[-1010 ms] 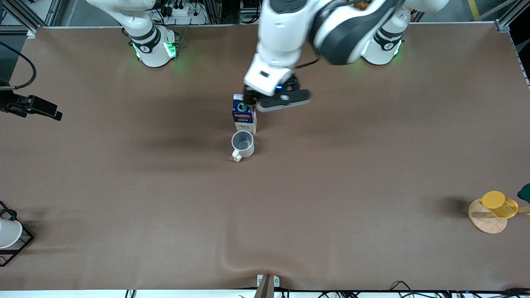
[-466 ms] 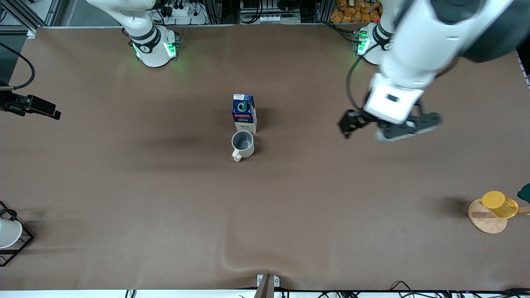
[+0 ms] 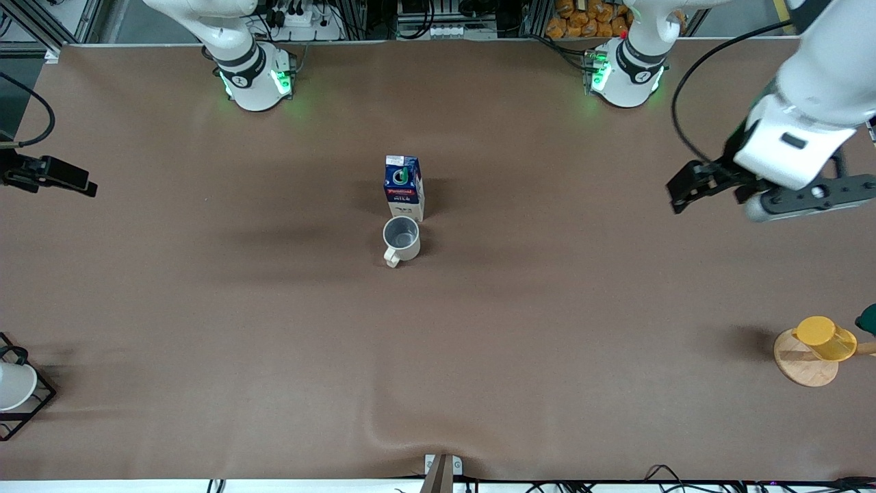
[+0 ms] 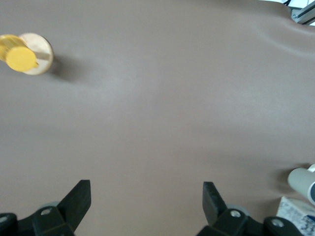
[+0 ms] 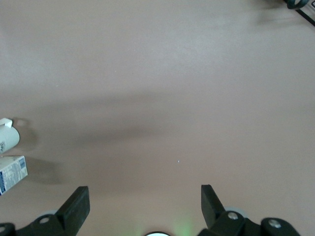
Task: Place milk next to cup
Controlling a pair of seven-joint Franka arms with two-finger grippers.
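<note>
From the front, the milk (image 3: 404, 196) is standing upright, touching the cup (image 3: 401, 239) (whose grey interior is looking empty). The left gripper (image 3: 712, 188) is hanging over bare table (image 3: 547, 329). In the left wrist view its fingers (image 4: 78, 199) are spread apart. The right gripper (image 5: 142, 204) is likewise gaping, waiting.
</note>
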